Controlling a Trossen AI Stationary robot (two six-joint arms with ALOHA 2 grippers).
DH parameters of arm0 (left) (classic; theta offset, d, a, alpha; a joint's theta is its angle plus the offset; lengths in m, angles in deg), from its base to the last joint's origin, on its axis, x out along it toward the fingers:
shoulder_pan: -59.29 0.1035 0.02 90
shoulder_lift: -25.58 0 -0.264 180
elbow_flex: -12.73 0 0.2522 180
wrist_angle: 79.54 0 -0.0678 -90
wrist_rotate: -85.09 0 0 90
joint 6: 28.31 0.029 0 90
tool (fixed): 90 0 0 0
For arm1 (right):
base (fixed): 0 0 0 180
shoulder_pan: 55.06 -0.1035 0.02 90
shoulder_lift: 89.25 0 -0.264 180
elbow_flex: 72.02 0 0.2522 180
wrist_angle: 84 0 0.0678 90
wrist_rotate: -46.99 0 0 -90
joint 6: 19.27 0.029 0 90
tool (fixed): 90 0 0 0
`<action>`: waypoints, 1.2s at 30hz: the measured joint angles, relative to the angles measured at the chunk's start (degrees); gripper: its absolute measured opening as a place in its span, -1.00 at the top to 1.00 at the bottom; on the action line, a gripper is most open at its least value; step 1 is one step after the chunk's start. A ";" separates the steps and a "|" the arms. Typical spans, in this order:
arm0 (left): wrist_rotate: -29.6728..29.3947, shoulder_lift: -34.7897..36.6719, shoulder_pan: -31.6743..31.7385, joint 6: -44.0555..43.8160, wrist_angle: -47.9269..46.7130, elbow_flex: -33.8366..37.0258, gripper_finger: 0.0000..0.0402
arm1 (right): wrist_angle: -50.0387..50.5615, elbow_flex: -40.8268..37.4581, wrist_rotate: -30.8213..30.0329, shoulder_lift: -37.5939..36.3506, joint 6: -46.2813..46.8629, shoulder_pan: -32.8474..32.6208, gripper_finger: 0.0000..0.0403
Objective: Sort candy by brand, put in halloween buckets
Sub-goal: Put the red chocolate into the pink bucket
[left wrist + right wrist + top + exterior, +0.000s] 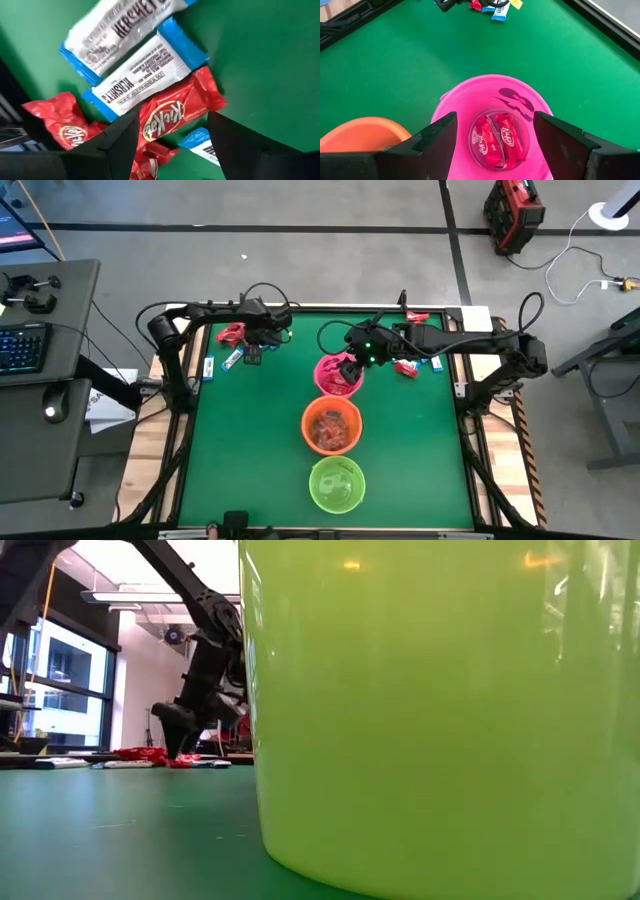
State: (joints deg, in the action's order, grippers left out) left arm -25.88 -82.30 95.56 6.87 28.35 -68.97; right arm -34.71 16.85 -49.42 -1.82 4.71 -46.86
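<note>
My left gripper is open, pointing down over a candy pile at the table's far left. Its fingers stand on either side of a red KitKat packet that lies flat on the mat between two blue-and-white Hershey's packets and another red packet. I cannot see it touching any of them. My right gripper is open above the pink bucket, which holds two red KitKats. The orange bucket and the green bucket stand in a row nearer me.
More candy lies right of the pink bucket: a red packet, a blue one and a red one at the far edge. The orange bucket holds candies. The green bucket fills the low view. Bare mat lies left and right of the bucket row.
</note>
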 joint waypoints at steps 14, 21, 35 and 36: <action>3.31 -1.79 0.10 -5.22 -2.89 0.66 0.58 | 1.21 -0.02 -0.03 0.02 1.14 0.00 -0.26; 12.53 6.69 -0.78 -14.63 -7.83 0.66 0.88 | 10.83 0.31 -4.18 -4.02 -1.56 0.92 -0.26; 36.17 27.59 -19.57 -40.07 28.08 0.61 0.97 | 19.92 -1.29 -15.56 -18.59 2.06 1.90 -0.26; 36.11 27.54 -21.37 -41.06 32.01 0.61 0.97 | 20.01 -1.62 -15.61 -18.99 2.52 1.90 -0.26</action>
State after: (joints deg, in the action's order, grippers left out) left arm 10.23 -54.76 74.19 -34.19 60.36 -68.36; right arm -14.70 15.24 -65.03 -20.81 7.23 -44.95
